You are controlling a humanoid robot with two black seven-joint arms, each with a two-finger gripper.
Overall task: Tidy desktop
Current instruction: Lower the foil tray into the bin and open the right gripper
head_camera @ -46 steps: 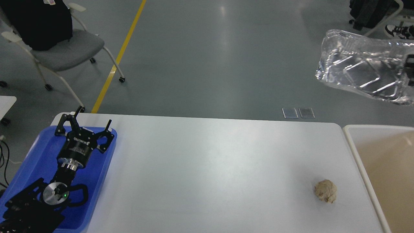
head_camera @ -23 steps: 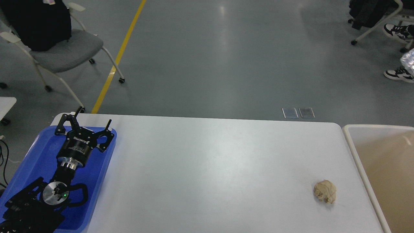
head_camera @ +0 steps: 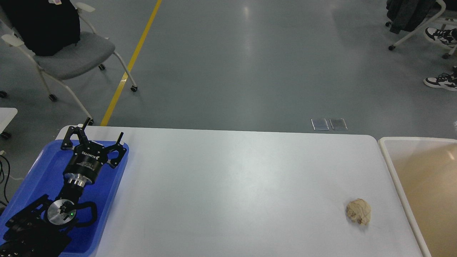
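Nearly tidy — only a crumpled paper ball left near-right on the worktop; left claw spread apart, holding nothing.

Only the left arm was seen, at approx. 8 o'clock: matte black links w/ a silver disc and green LED at one joint. A ribbed metal collar led to a black cylindrical wrist w/ white lettering. Left gripper: two black skeletal fingers.

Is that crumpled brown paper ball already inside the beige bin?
No, the paper ball lies on the white desktop, just left of the bin.
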